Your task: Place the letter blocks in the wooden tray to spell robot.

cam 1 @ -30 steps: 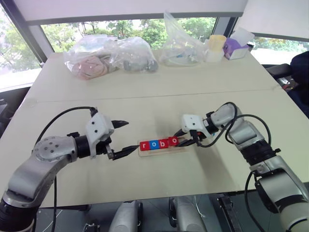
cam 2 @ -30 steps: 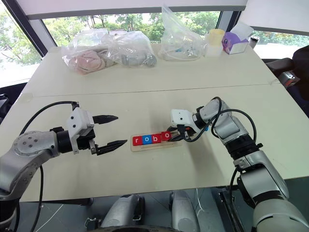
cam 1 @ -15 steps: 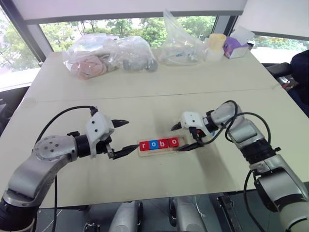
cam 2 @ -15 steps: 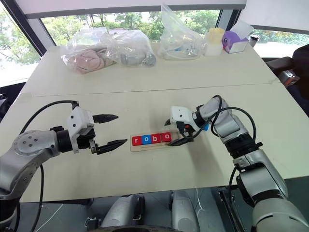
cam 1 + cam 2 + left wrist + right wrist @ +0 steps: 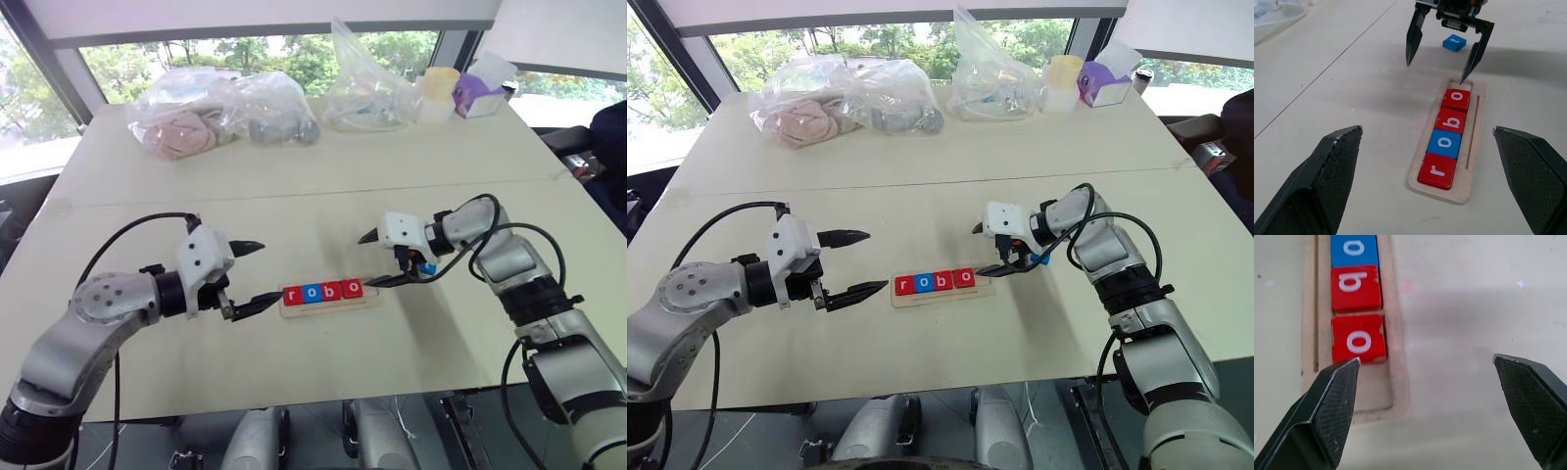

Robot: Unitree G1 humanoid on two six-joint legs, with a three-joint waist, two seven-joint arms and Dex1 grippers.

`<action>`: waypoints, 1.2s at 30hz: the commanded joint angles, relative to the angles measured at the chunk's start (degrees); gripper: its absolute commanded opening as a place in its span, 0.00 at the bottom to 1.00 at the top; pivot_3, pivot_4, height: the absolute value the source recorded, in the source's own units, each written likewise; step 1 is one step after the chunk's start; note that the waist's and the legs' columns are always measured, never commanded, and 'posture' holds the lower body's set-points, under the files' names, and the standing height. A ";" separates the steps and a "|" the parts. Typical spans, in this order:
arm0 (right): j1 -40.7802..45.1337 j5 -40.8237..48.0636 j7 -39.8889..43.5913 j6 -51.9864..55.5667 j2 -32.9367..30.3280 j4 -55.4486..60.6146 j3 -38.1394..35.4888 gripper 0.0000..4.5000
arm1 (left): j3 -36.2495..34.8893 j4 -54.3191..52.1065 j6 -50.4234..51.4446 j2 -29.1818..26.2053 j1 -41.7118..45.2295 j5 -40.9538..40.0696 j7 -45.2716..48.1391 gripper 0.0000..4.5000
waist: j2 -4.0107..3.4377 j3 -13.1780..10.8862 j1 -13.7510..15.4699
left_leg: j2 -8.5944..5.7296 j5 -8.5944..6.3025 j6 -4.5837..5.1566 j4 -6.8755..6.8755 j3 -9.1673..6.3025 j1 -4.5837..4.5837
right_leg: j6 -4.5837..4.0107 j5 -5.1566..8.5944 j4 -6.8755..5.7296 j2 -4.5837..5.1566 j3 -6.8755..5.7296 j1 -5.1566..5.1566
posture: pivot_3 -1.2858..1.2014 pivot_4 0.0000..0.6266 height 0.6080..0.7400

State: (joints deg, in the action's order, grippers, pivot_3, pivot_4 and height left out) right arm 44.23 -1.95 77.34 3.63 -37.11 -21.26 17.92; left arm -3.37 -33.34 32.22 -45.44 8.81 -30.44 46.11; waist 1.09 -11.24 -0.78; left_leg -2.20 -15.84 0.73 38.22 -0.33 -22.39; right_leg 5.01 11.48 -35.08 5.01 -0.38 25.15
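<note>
The wooden tray (image 5: 329, 307) lies at the table's middle and holds four letter blocks in a row: red r (image 5: 292, 295), blue o (image 5: 312, 293), red b (image 5: 332, 291) and red o (image 5: 352, 289). Its right end (image 5: 1365, 387) is bare wood. A blue letter block (image 5: 1454, 42) lies loose on the table just right of the tray, behind my right gripper. My right gripper (image 5: 364, 261) hangs open just past the tray's right end, holding nothing. My left gripper (image 5: 270, 270) stands open and empty a little left of the tray, pointing at it.
Clear plastic bags (image 5: 220, 116) of soft things and another bag (image 5: 364, 88) lie along the far edge, with a yellow cup (image 5: 439, 94) and a purple box (image 5: 477, 98) at the far right. A seam (image 5: 294, 196) crosses the table behind the tray.
My right gripper was shut at the last red o in the tray; it has opened, left that block in the slot, and drawn back slightly right and up. The left arm has stayed still.
</note>
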 commanded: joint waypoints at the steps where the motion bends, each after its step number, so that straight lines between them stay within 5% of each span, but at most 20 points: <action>1: -0.04 -0.45 -0.46 -1.77 -0.36 -0.42 -0.25 0.99 | -0.41 -0.49 -0.67 -0.14 0.49 0.32 0.26 1.00 | 0.00 0.00 0.07 | 0.00 0.00 0.00 0.00 0.00 0.00 | 0.00 0.00 0.00 0.00 0.00 0.00 | 0.52 0.24 0.89; 23: 0.03 -1.45 -1.57 -4.01 2.98 -1.14 1.13 0.99 | -1.36 -1.90 0.32 -0.48 -0.49 -0.35 -0.35 1.00 | 0.00 0.00 0.07 | 0.00 0.00 0.00 0.01 0.00 0.00 | 0.09 -0.05 -0.01 -0.01 0.00 -0.01 | 0.52 0.24 0.89; 36: -1.23 0.97 -6.19 3.00 -3.76 3.67 -6.77 0.99 | -0.80 -1.25 -0.21 0.28 -0.01 0.32 -0.56 1.00 | 0.00 0.00 0.18 | -0.02 0.00 0.00 0.01 0.00 0.00 | 0.06 -0.03 -0.01 0.00 0.00 -0.01 | 0.52 0.24 0.89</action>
State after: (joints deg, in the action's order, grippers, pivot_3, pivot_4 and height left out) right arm 43.15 -2.71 72.69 4.49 -39.75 -20.58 14.21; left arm -3.43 -33.62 33.04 -45.42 8.32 -30.45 45.87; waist 1.08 -11.24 -0.61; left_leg -2.21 -15.84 0.73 38.23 -0.34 -22.39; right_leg 5.07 11.45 -35.09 5.02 -0.37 25.14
